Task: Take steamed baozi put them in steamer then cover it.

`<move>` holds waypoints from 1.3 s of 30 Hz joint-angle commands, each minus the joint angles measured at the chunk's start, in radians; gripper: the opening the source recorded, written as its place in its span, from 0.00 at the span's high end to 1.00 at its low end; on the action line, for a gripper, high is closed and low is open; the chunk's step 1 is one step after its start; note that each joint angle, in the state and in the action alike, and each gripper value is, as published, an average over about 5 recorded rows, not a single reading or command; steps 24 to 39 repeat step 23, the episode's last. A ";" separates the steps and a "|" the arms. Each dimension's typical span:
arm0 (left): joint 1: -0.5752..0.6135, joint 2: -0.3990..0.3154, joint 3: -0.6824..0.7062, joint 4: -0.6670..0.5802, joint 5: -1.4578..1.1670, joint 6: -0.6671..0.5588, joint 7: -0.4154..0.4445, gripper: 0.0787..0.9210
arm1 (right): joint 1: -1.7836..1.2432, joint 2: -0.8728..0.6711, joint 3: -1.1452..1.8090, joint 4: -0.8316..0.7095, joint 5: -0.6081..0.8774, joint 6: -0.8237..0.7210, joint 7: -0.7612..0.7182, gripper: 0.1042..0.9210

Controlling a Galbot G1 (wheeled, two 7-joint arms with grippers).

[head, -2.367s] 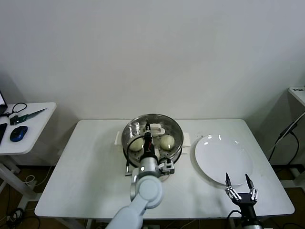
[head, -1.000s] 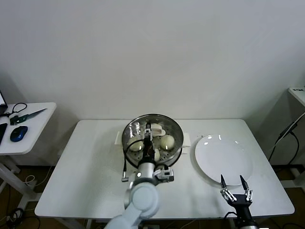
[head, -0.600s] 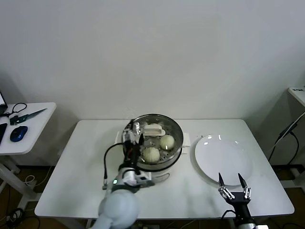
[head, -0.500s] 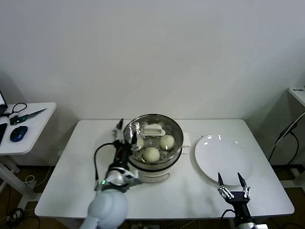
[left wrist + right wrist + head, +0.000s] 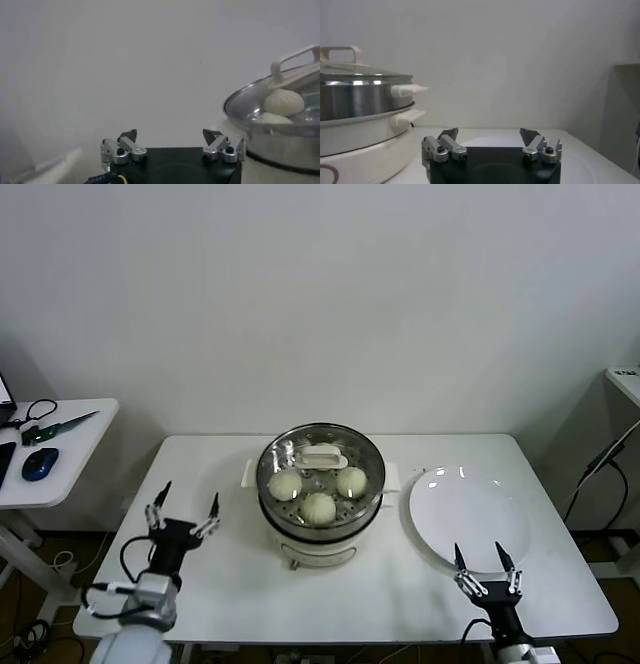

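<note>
left gripper (image 5: pixel 182 511): your fingers are spread wide with nothing between them; it sits over the table's left front, well clear of the steamer. The left wrist view (image 5: pixel 171 141) confirms the gap is empty.
right gripper (image 5: pixel 482 568): also spread and empty, low at the front right, just off the near edge of the white plate (image 5: pixel 466 518). Same in the right wrist view (image 5: pixel 489 141).
steamer (image 5: pixel 320 514): centre of the white table (image 5: pixel 210 484), steel pot on its white base.
cover (image 5: pixel 320 461): seated on the steamer, cream handle (image 5: pixel 280 85) toward the back; you see it in place from the left wrist too.
steamed baozi (image 5: pixel 318 507): three visible through the glass, a fourth cannot be made out under the handle.
plate: bare, to the steamer's right, just beside it.
side table (image 5: pixel 45 446): far left, with a blue mouse (image 5: pixel 38 464) and cables.
obstructions: nothing between either gripper and the steamer.
change: 2.4 s ago your left arm reached over the pot's front; it has since pulled back left. Right gripper has drifted slightly left, same spread.
</note>
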State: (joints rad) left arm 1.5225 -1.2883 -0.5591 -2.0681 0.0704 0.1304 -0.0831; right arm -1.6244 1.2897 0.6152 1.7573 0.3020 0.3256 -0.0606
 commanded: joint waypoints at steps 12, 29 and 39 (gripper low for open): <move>0.163 -0.037 -0.040 0.143 -0.298 -0.293 -0.014 0.12 | 0.011 -0.008 -0.011 -0.031 0.016 -0.001 -0.009 0.12; 0.156 -0.044 -0.028 0.157 -0.285 -0.289 0.002 0.12 | 0.009 -0.004 -0.014 -0.027 0.018 0.001 -0.008 0.12; 0.156 -0.044 -0.028 0.157 -0.285 -0.289 0.002 0.12 | 0.009 -0.004 -0.014 -0.027 0.018 0.001 -0.008 0.12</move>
